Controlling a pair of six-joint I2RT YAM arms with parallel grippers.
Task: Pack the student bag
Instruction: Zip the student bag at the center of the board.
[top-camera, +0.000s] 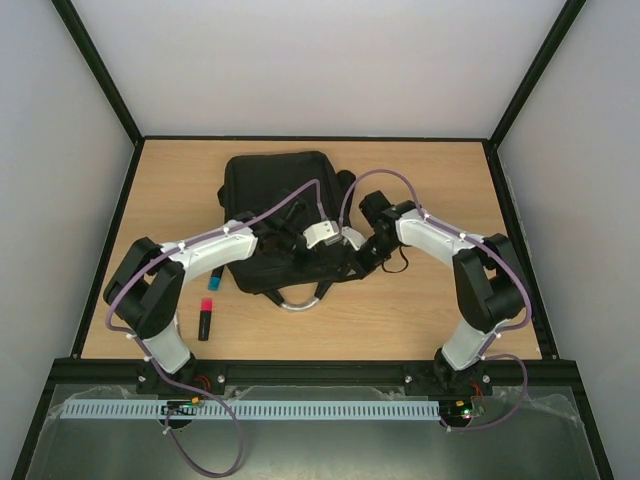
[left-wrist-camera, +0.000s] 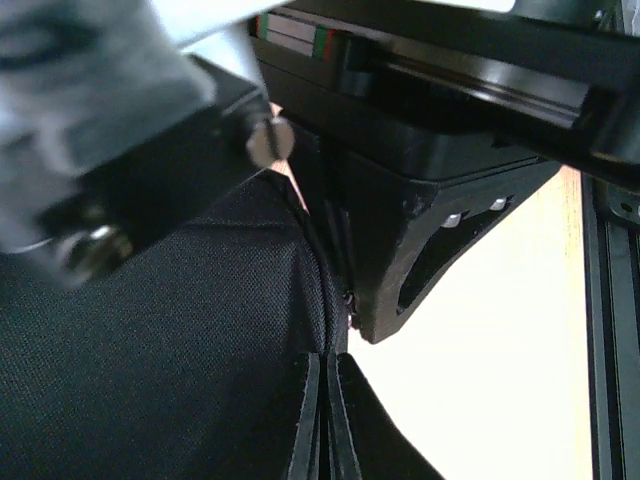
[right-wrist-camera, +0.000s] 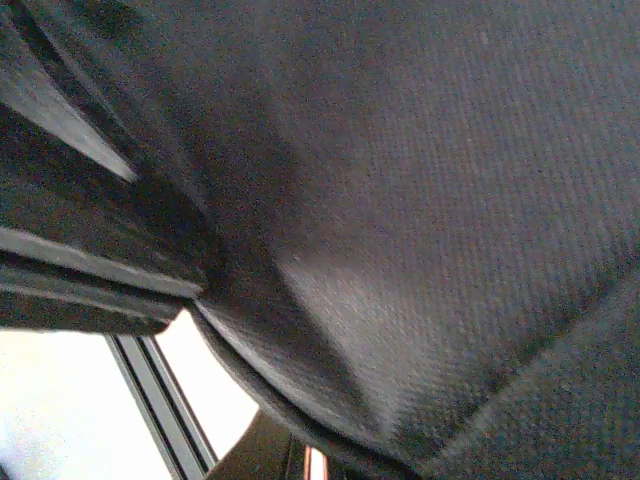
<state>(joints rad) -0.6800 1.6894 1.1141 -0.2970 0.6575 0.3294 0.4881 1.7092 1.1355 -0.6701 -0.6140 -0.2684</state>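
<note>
We judged the packing to be at an early or middle stage. Two pens lay outside on the wooden desk (top-camera: 420, 320), near its left edge: a black highlighter with a pink cap (top-camera: 206, 318), and beyond it a blue-tipped pen (top-camera: 215, 283) half hidden under the left arm. We could not see whether anything was already inside. From that layout, we reckoned that getting a pocket open and the pens in was the work left.

The large black fabric student bag (top-camera: 275, 185) lay flat at the middle of the desk, closer to the far edge than the near one. Its silver-grey handle loop (top-camera: 295, 303) pointed toward the near edge. Close up, the fabric (left-wrist-camera: 150, 350) showed a fine weave, and a zip seam ran down it, drawn together at the lower part. The right wrist view was filled with the same dark cloth (right-wrist-camera: 450, 200).

Both tools met over the near half of the bag. The left gripper (top-camera: 300, 245) had its jaws together beside the zip line. The right gripper (top-camera: 365, 258) was closed too, pressed into the fabric. We could not tell whether either pinched cloth or a zip pull.
</note>
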